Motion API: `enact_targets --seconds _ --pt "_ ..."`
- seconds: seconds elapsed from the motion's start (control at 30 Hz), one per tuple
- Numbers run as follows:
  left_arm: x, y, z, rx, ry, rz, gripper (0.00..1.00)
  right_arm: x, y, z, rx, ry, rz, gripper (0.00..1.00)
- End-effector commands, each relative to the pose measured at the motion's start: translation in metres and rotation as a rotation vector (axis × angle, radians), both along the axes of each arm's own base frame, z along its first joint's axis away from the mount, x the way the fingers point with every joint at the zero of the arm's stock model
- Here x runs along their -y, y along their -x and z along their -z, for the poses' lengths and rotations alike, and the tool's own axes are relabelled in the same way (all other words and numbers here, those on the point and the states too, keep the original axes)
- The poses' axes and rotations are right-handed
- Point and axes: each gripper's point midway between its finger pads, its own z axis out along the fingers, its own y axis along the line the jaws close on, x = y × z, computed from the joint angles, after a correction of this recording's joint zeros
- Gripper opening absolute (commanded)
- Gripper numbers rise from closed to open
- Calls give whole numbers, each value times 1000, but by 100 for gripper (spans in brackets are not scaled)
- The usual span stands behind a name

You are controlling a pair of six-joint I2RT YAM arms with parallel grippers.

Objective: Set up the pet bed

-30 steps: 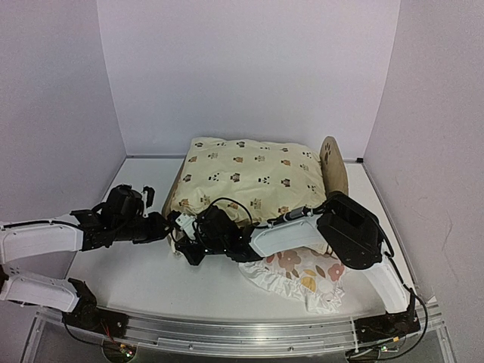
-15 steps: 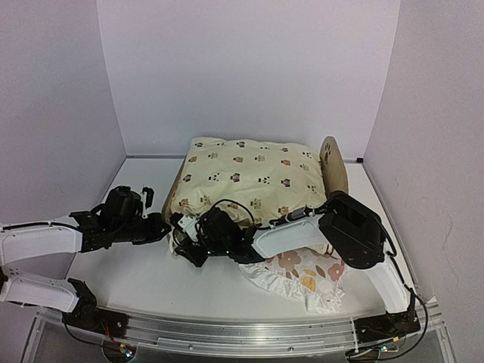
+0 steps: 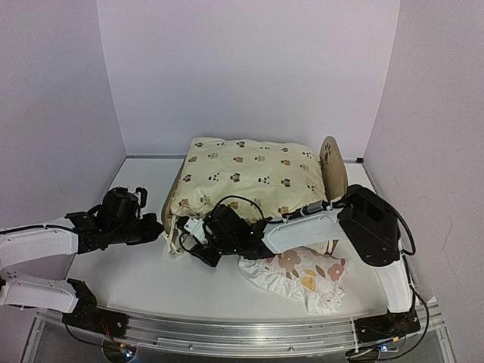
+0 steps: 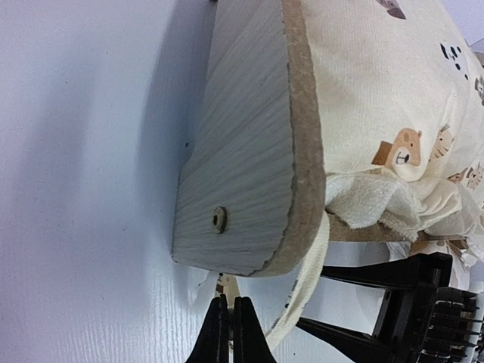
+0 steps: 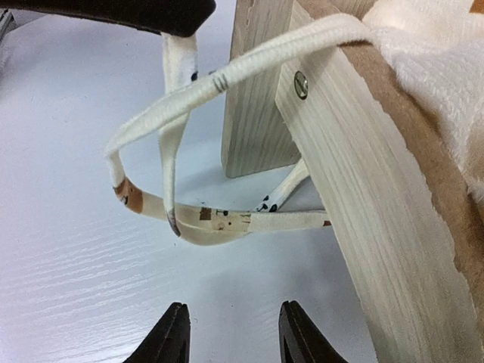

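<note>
Bed (image 3: pixel 332 162) sits mid-bench against the back edge, headboard toward the right edge. Cushion (image 3: pixel 249 174) is on it. Pillow (image 3: pixel 302 276) lies on the bench (image 3: pixel 128 280) off the bed's near right corner, not placed yet.

Step in hand, as I read it: tying the cushion down at the bed's near left corner, by the footboard (image 4: pixel 242 144).

Left jaws: fully shut, apparently pinched on one tie (image 5: pixel 175 98), which hangs slack from them in a loose curve.

Right jaws: part open, empty, just short of the loop (image 5: pixel 219 223) lying on the bench beside the leg (image 5: pixel 257 113).

Next, I'd say: right goes in low, closes on the loop without catching the leg, then pulls against the left's hold. The strap is thin and floppy, so it's easy to miss, and a hard tug could drag the bed.
</note>
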Motion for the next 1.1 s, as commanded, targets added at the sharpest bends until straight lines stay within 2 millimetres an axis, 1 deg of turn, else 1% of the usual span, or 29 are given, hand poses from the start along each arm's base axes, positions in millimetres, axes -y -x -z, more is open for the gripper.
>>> enact_targets --seconds 0.0,0.17,0.33,0.43,0.53,0.67,0.77,0.97,1.07 --pt "-20 -6 -21 60 -56 -76 0 -8 -9 -4 63 51 -23 42" --pt "-33 -9 -32 82 -98 -124 0 -14 -9 2 82 71 -67 44" --pt "-39 -13 -31 82 -137 -162 0 -20 -8 8 98 102 -115 47" --pt "-44 -19 -36 91 -161 -195 0 -26 -5 14 87 112 -151 48" --pt "-44 -24 -39 96 -177 -208 0 -31 -5 19 89 117 -167 49" --pt "-45 -30 -41 98 -201 -227 0 -40 -11 22 118 121 -170 51" --pt "-44 -32 -41 99 -205 -232 0 -44 -19 26 159 134 -156 54" --pt "-46 -34 -40 100 -214 -242 0 -45 -39 33 293 161 -103 57" --pt "-47 -35 -39 99 -218 -244 0 -46 -44 34 360 165 -85 57"
